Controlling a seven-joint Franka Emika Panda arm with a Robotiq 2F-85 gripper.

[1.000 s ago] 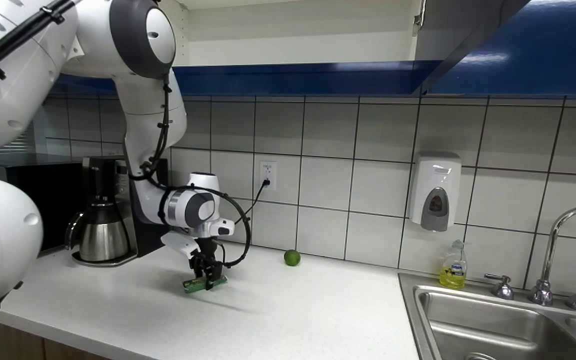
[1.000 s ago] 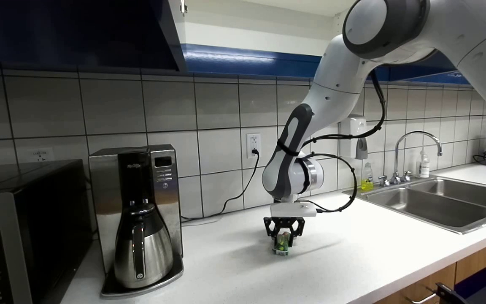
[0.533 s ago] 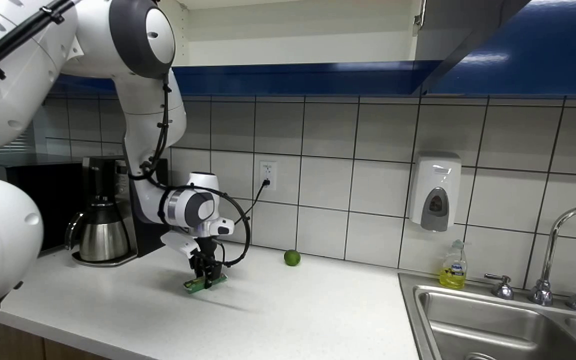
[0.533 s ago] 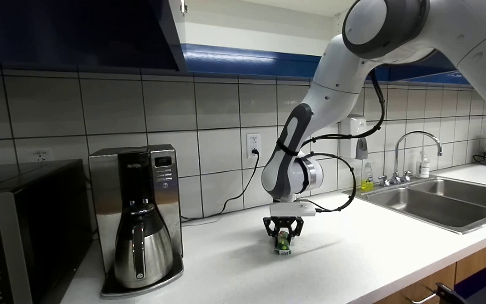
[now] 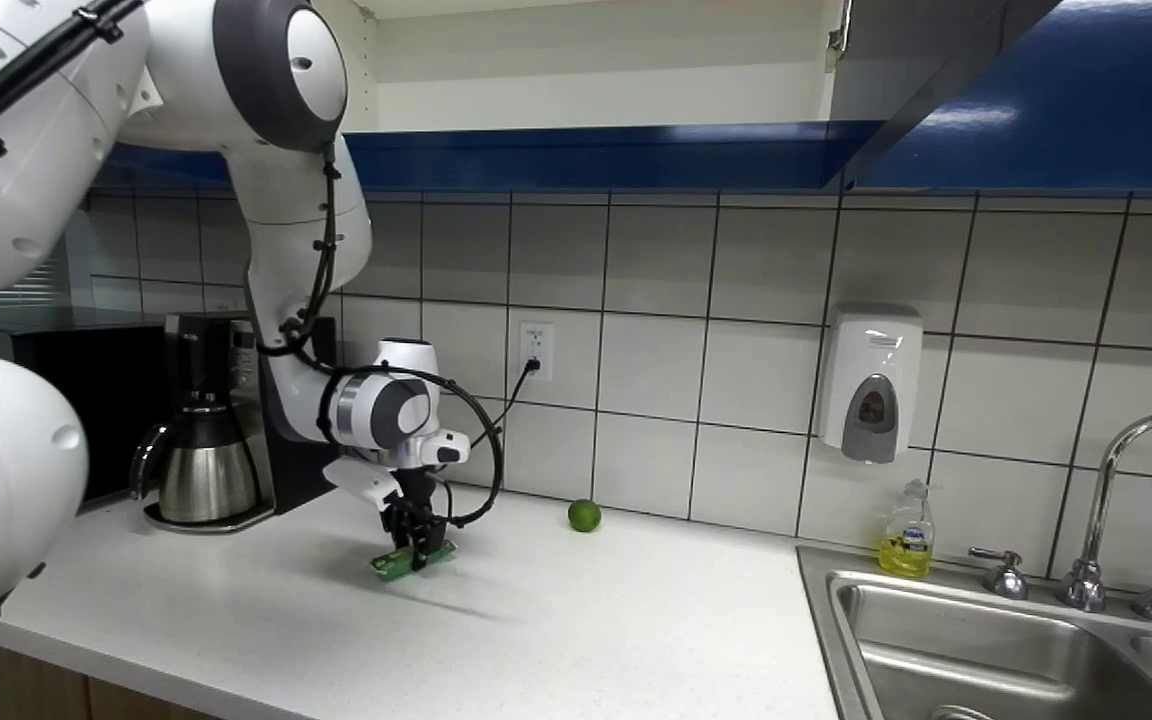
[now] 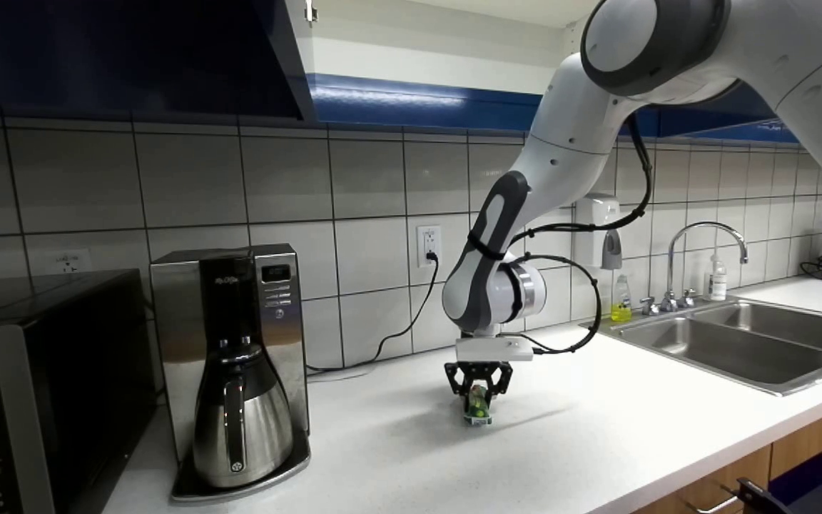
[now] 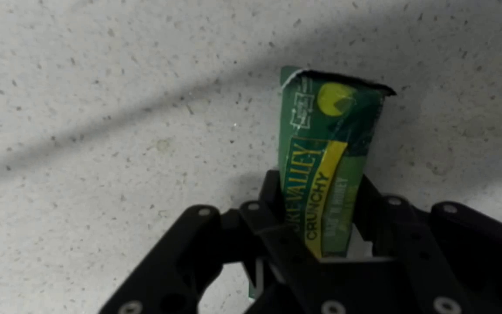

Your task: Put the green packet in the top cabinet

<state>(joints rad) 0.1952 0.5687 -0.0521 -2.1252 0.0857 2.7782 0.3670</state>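
Note:
The green packet (image 7: 320, 165) lies lengthwise between my gripper's two black fingers in the wrist view, with its printed face toward the camera. My gripper (image 7: 320, 196) is shut on its middle. In both exterior views the packet (image 5: 393, 567) (image 6: 478, 412) is in the downward-pointing gripper (image 5: 419, 556) (image 6: 479, 400), just above the counter; the gap is small. The top cabinet (image 5: 586, 158) (image 6: 397, 100) is above, with its blue lower band and open white interior showing in both exterior views. Its upper part is out of view.
The coffee maker (image 6: 240, 400) and microwave (image 6: 47, 385) stand on the white counter (image 5: 536, 620). A small green ball (image 5: 584, 515) lies near the tiled wall. A sink (image 5: 826, 620), soap bottle (image 5: 906, 535) and dispenser (image 5: 872, 380) are on the far side. Open cabinet doors (image 5: 936, 60) (image 6: 282, 64) hang above.
My gripper and the green packet have risen slightly in both exterior views. The packet stays between the fingers, and nothing else has moved.

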